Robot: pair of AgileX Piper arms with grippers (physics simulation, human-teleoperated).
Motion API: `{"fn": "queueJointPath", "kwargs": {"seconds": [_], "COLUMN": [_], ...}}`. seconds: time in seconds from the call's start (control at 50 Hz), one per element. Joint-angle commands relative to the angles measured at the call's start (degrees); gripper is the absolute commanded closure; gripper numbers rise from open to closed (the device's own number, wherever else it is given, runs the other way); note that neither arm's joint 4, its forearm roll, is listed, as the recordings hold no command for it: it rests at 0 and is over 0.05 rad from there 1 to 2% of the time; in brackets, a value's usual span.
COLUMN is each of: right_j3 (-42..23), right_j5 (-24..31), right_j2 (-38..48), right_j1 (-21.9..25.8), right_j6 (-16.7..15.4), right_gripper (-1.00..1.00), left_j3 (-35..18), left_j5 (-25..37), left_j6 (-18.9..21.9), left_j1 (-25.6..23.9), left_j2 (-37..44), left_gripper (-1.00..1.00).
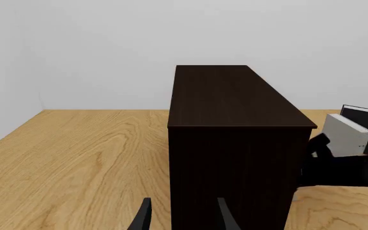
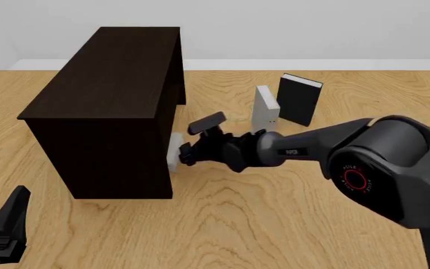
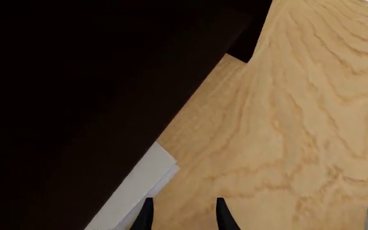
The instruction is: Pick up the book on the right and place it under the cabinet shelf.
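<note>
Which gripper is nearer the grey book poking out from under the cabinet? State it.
Right. The right gripper is right beside the grey book at the cabinet; the left gripper hangs near the table's front edge.

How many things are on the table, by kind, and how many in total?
Grey books: 2, one standing upright, one lying at the cabinet's base by the right gripper
Black book: 1, upright
Cabinet: 1, dark brown
Total: 4
</note>
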Motion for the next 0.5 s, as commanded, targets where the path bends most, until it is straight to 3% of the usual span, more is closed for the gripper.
{"fn": "queueJointPath", "kwargs": {"seconds": [0.02, 0.5], "right_j3": [-2.94, -3.50], "right_j5": [0.58, 0.73], "right_j2": [1.30, 1.71], "right_j1": [1.97, 0.29], "right_j6": [2.17, 1.76], "right_gripper": [-1.00, -1.00], "left_j3": [0.00, 0.00], "left_j5": [0.00, 0.00], "left_j6": [0.00, 0.00], "left_j1": [0.00, 0.00], "left_j2": [0.00, 0.00], "left_gripper": [-1.00, -1.00]}}
